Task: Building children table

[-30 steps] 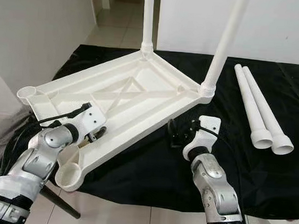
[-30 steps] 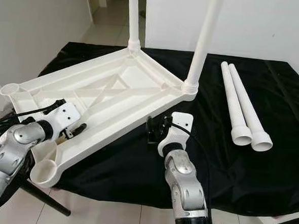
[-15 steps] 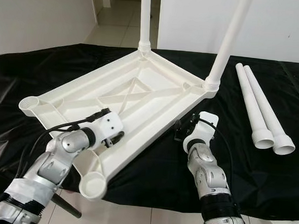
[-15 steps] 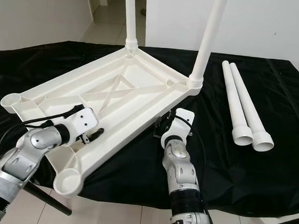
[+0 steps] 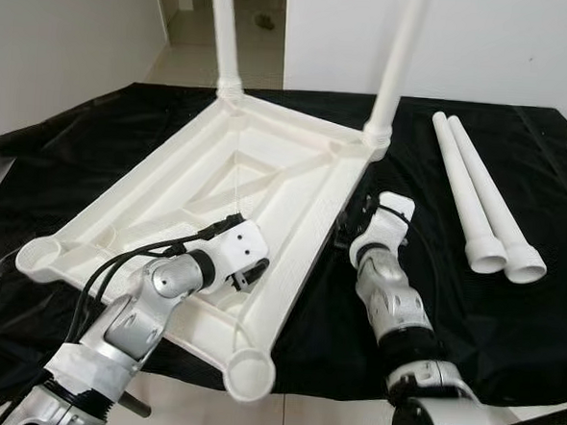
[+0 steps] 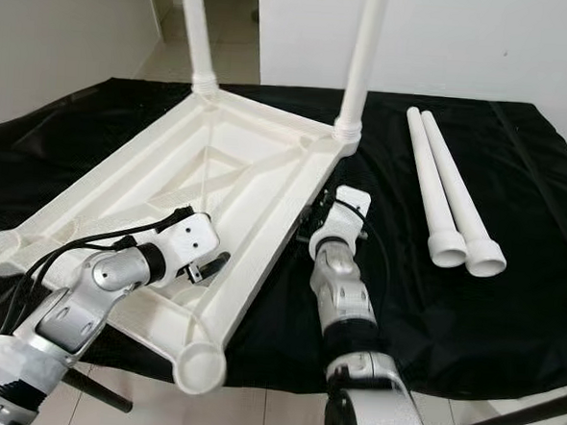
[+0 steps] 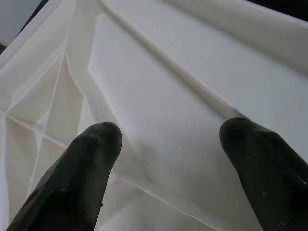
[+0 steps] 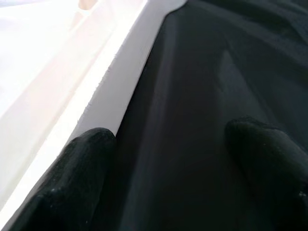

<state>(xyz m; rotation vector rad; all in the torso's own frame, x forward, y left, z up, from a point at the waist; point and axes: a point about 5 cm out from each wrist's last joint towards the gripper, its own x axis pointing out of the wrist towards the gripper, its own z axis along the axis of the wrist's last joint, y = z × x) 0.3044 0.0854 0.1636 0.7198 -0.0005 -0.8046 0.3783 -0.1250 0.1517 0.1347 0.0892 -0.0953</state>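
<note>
While the upturned white tabletop (image 5: 236, 200) lay across the left and middle of the black-draped surface (image 5: 507, 342), two of its legs already stood upright in the corner sockets toward the far edge. The near-corner socket (image 5: 249, 374) overhung the surface's near edge, and another empty socket (image 5: 38, 255) sat at the tabletop's left corner.

The left tool (image 7: 168, 144) was down in the ribbed underside of the tabletop, near its near-right rail, fingers spread and gripping nothing. The right tool (image 8: 168, 159) sat just beside the tabletop's right rim, low over the black cloth, likewise released, with one finger (image 8: 82, 159) against or just off the white edge; which of the two could not be told.

Two loose legs (image 5: 476, 205) lay side by side near the surface's right edge, their long axes running from the far edge toward the near edge, flared ends nearest the robot. They lay to the right of the right tool, well apart from the left one, so the right arm looked the better placed to fetch one. Bare cloth between the tabletop's rim and the legs appeared to give room for a sideways reach. The empty sockets lay on the robot's left and near side, which suggested a carry across the tabletop.
</note>
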